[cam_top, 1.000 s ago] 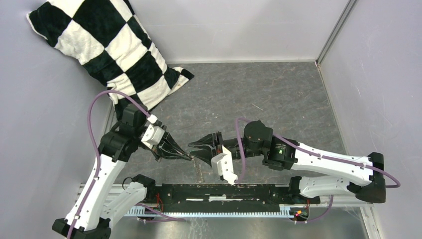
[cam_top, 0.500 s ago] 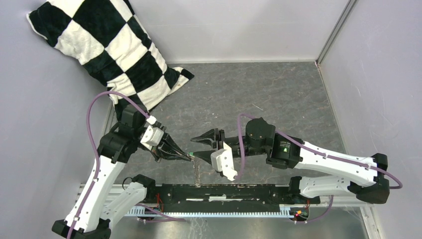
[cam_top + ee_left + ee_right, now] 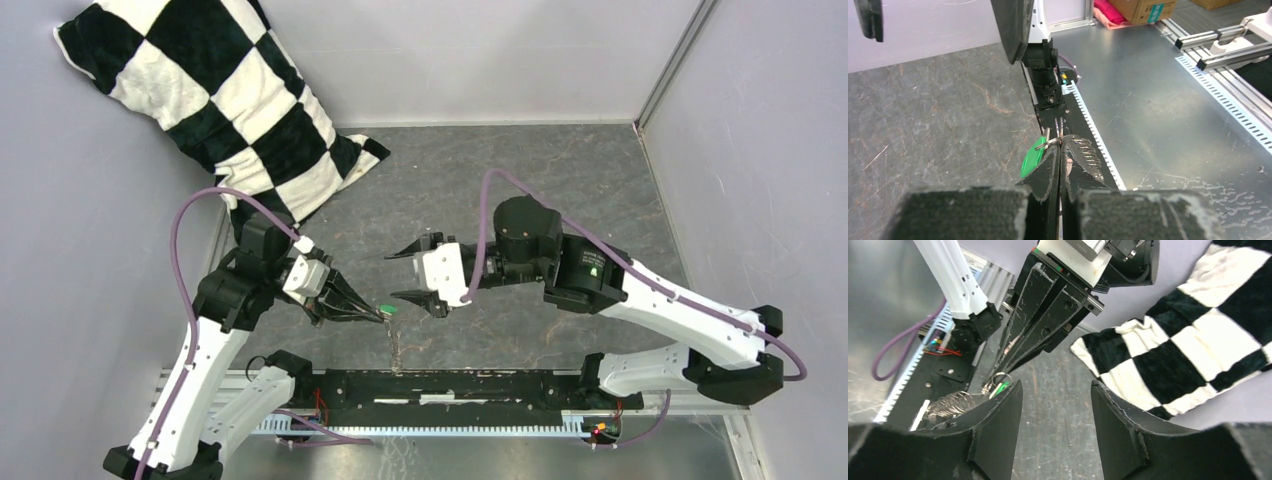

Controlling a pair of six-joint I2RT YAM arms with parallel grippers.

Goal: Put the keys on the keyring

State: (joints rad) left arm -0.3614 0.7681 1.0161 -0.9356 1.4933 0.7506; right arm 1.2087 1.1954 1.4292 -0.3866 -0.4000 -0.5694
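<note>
The left gripper clenches the keyring aloft with the green key hanging at its tips, likely steadying both for the right gripper, which gapes empty just beside; whether the key is threaded I cannot tell.

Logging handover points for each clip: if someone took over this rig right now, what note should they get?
Left gripper: shut, pinching the keyring at its tips; the strung metal pieces show just beside the fingertips.
Right gripper: open and empty, facing the left one with a gap between them.
Key: its green tag lies against the left fingertips, next to the keyring.
Done: both things are gathered at the left gripper.
Left: the views do not show whether the key is actually threaded on the keyring. Check that first, and thread it if not.
</note>
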